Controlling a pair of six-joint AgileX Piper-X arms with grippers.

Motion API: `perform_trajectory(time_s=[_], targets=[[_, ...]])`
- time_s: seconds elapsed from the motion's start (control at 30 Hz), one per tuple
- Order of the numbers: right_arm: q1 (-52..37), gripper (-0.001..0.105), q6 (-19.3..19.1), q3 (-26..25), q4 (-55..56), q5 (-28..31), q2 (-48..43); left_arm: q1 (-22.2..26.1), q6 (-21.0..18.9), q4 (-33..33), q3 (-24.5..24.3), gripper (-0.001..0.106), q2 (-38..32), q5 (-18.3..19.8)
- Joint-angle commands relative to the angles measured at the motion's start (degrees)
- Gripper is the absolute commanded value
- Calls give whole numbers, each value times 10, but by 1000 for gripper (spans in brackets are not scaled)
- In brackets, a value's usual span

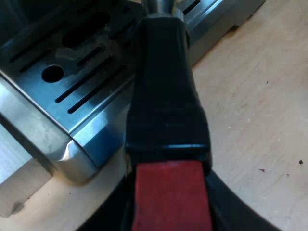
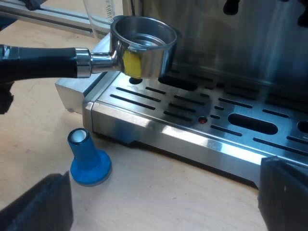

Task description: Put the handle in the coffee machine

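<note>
Noting surface first: light wooden table (image 2: pixel 144 197), a few dark specks; nothing of the room can be made out. One espresso machine (image 2: pixel 231 43) stands on it, slotted steel drip tray (image 2: pixel 192 115) toward both cameras. Count: one holder (image 2: pixel 144 45), one blue tamper (image 2: pixel 89 161), one measuring glass (image 2: pixel 100 12). Holder in the air, basket over the tray's corner, not locked in; left gripper (image 1: pixel 171 207) clamped on its handle at the red end; tamper standing on its base just beside the tray; right gripper (image 2: pixel 163 202) fingers apart, holding nothing.
</note>
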Motion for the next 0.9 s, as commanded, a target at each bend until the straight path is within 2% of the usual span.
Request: perform_trajectory(time_s=[0.03,0.33,0.9], targets=[[0,79,-3,-1,-7,7,-5,0,-6,-49,10,0,-5,24],[0,79,-3,-1,-7,7,-5,53,-36,-83,10,0,-5,37],[0,79,-3,-1,-7,7,-5,53,-36,-83,19,0,-5,39]])
